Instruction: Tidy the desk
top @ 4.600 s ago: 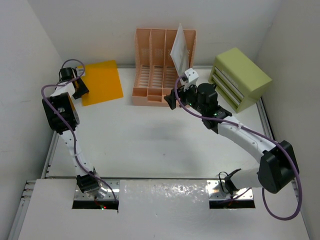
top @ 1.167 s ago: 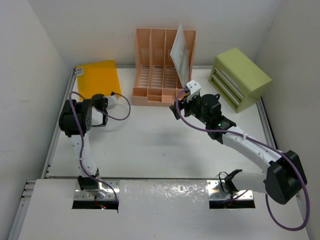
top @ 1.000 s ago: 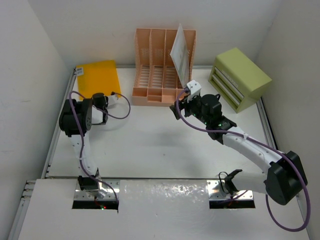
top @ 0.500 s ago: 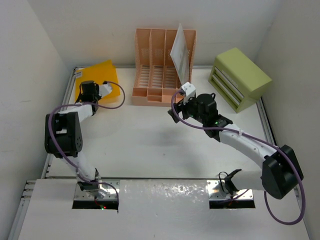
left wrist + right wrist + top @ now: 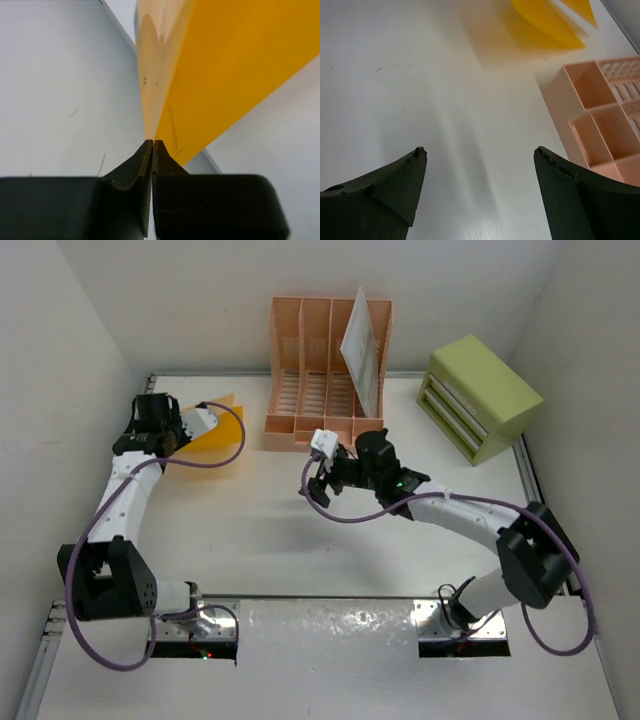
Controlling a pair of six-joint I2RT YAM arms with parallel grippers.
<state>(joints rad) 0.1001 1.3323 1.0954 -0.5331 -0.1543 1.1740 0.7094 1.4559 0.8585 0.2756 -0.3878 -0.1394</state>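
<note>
Left jaws pinch thin, smooth orange folder (image 5: pixel 225 65).

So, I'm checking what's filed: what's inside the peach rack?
One white sheet leans in the rack's right slot; other slots look bare. Anything behind the sheet is hidden.

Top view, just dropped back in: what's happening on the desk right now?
The left gripper is shut on an edge of the yellow folder at the far left corner of the desk, and the folder looks bent up off the surface there. The right gripper is open and holds nothing, hovering over bare desk in front of the peach file rack. A white sheet stands in the rack's right slot. The green drawer box sits at far right, untouched.
</note>
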